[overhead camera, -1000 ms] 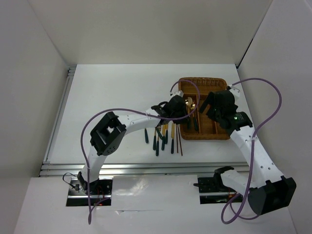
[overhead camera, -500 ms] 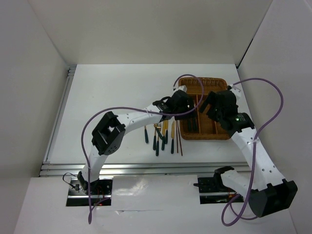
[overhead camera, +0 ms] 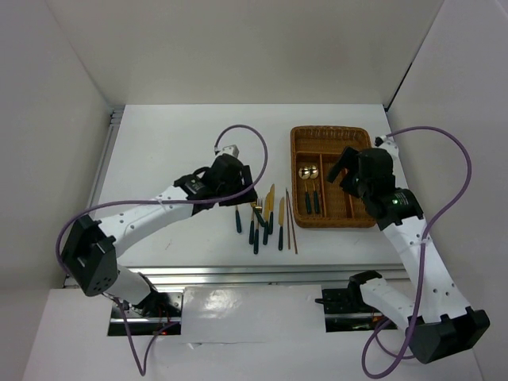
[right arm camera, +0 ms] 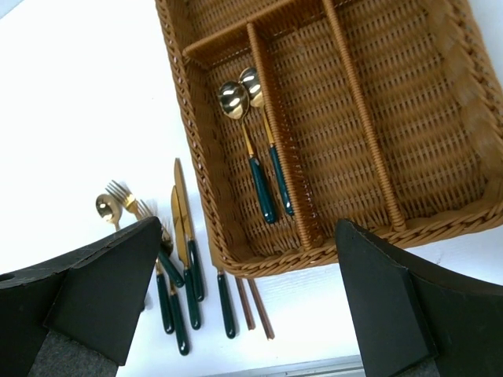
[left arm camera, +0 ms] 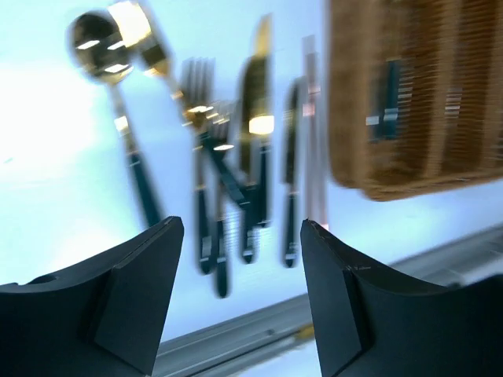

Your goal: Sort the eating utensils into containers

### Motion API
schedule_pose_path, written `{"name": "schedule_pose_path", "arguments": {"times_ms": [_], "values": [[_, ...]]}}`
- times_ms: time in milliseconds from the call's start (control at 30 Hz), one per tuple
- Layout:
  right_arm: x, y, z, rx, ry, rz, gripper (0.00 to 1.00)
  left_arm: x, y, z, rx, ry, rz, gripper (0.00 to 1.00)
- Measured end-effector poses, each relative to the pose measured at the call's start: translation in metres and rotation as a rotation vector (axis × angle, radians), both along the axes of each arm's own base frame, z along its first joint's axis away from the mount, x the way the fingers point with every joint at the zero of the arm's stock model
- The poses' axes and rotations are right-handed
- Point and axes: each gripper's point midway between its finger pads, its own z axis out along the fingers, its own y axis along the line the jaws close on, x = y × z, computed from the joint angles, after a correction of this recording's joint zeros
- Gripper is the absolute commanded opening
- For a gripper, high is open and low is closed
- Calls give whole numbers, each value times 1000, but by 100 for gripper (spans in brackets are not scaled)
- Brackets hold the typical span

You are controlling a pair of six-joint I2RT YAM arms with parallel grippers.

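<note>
White table (overhead camera: 175, 143), plain white walls closing it in on three sides. Over to the left gripper (left arm camera: 240, 290) first: spread wide, pinching nothing, hovering just beside the loose row of utensils (overhead camera: 266, 218), on its left, with the wrist view smeared by blur. Out ahead of those dark pads: a gold-headed spoon (left arm camera: 98, 47), forks (left arm camera: 200, 86), knives (left arm camera: 255, 102) and the thin brown chopsticks (left arm camera: 313, 118), all flat on the table, handles toward the near edge, just left of the wicker tray (left arm camera: 409, 102).

Across to the right gripper (right arm camera: 247, 259): likewise fully spread and empty, poised above the tray. Down inside, in the leftmost long compartment: two spoons (right arm camera: 233, 100) side by side, bowls toward the far end. Early days by the look of it, with two pieces home and the bulk waiting outside.

Now the handling, as a judgement only. Probably light, stiff and hard, with a smooth glossy finish, so liable to slip or swivel in a pinch. Best taken across the dark handle near its middle, for balance, rather than on the polished head. Thin and flat too, so calling for pads right down at the tabletop. Crowded as well, forks overlapping. Safer to begin with the outlying spoon at the left end, or the chopsticks at the right, than to risk dragging a neighbour along.
</note>
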Motion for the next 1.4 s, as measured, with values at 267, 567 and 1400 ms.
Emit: {"name": "schedule_pose_path", "arguments": {"times_ms": [267,567,1400], "values": [[1,7,-6,11,24,36,99,-26,43,-92,279,191,33,69],[1,7,-7,9,26,40,99,-33,57,-144,416,301,43,64],[1,5,-9,0,26,35,99,-8,36,-113,420,268,-1,0]]}}
